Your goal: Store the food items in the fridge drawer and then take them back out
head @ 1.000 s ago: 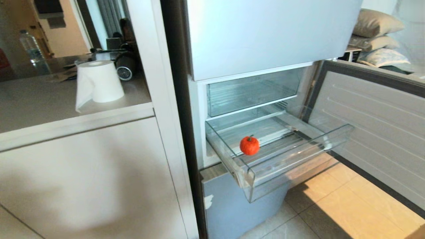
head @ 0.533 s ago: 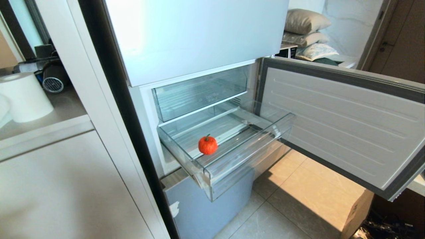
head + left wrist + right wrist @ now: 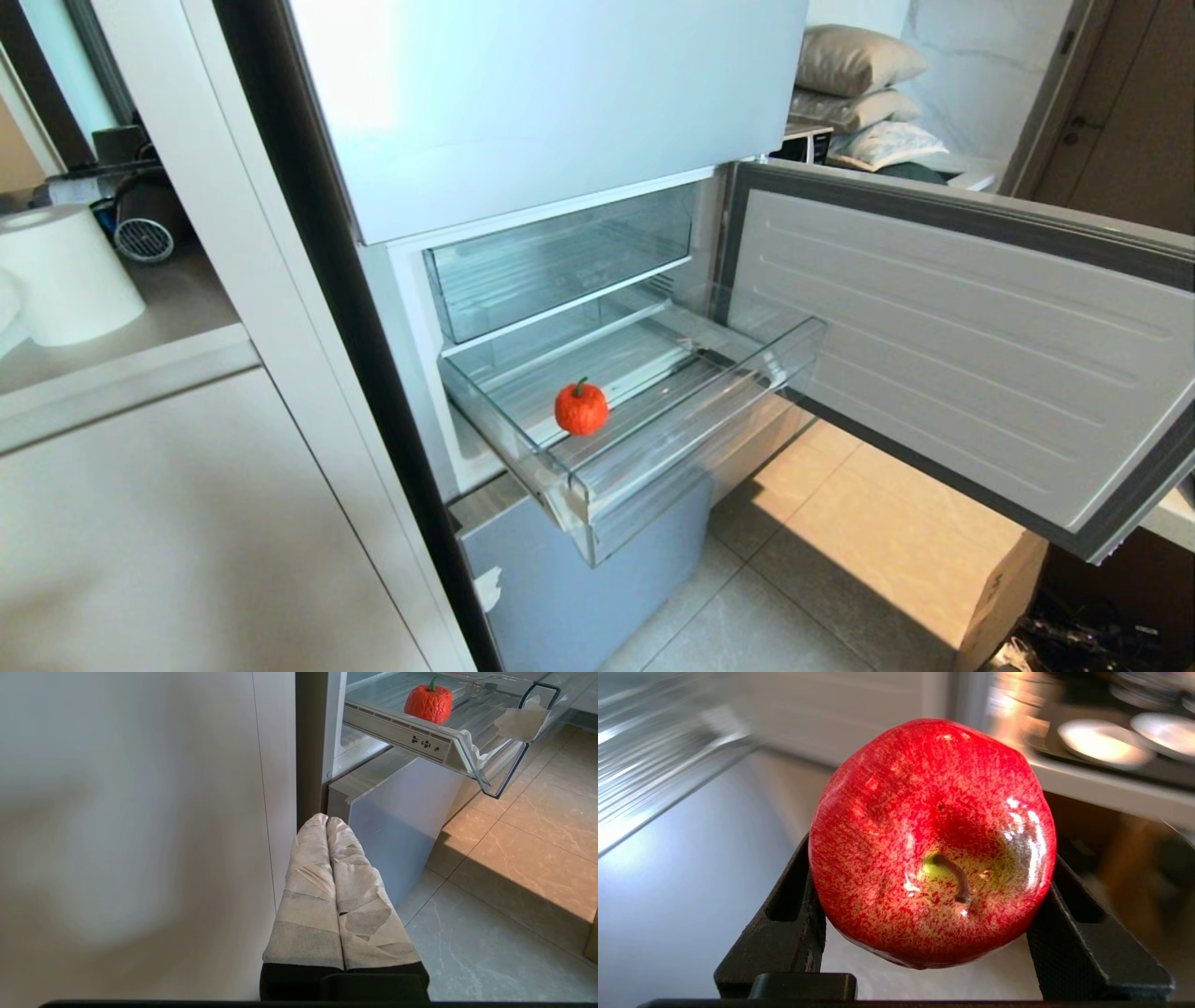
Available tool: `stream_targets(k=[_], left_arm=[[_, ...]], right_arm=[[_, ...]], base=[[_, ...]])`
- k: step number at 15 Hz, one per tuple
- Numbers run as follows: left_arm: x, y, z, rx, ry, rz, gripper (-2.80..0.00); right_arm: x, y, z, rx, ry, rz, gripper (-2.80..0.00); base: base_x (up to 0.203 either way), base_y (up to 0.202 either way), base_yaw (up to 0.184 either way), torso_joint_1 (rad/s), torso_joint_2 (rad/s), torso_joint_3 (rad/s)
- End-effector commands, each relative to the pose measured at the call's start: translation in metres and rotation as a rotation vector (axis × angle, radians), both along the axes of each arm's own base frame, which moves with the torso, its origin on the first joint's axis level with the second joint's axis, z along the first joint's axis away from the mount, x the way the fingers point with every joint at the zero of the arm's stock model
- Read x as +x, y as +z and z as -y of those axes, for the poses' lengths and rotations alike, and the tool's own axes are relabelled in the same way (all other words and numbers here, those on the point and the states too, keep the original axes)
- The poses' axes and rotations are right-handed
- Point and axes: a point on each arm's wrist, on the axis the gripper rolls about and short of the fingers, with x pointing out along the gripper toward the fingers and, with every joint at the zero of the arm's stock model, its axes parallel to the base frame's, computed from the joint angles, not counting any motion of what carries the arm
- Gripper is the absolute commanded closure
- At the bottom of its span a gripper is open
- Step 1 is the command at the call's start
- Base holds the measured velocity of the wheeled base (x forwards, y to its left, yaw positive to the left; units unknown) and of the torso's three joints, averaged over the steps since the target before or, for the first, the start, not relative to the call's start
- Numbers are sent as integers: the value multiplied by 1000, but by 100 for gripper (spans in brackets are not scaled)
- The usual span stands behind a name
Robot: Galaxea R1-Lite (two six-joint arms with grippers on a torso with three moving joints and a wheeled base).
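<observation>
Clear ribbed plastic fridge drawer (image 3: 695, 425) pulled out of pale blue-grey fridge, door (image 3: 962, 345) swung open. Orange-red round toy fruit with green stem (image 3: 581, 408) lies in drawer, near front lip. Right gripper (image 3: 931, 914) clamps glossy deep-red toy apple (image 3: 931, 842); surroundings blurred. Left gripper (image 3: 327, 826) closed, empty, low beside white cabinet panel (image 3: 140, 835). Both arms outside head view.

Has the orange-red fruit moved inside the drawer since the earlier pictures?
No. The orange-red fruit sits at the same spot near the front lip of the fridge drawer; only the camera has shifted.
</observation>
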Motion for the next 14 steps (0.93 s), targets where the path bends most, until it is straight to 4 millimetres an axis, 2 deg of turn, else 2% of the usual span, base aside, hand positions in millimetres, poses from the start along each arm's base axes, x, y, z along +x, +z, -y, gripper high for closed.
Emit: stream_targets(k=[1, 3, 5, 8, 11, 14], left_arm=[[0, 0, 0, -1, 0, -1, 0], [0, 0, 0, -1, 0, -1, 0], [0, 0, 0, -1, 0, -1, 0], [0, 0, 0, -1, 0, -1, 0], [0, 0, 0, -1, 0, -1, 0], [0, 0, 0, -1, 0, -1, 0]], right_arm=[[31, 18, 10, 73, -170, -132, 0], [63, 32, 35, 174, -365, -203, 0], [86, 42, 79, 258, -540, -196, 0], [116, 45, 150, 333, -628, -194, 0], [142, 37, 217, 378, -669, -205, 0], [164, 17, 278, 408, -699, -228, 0]], base=[[0, 0, 0, 0, 0, 0], [0, 0, 0, 0, 0, 0], [0, 0, 0, 0, 0, 0], [0, 0, 0, 0, 0, 0], [0, 0, 0, 0, 0, 0], [0, 0, 0, 0, 0, 0]])
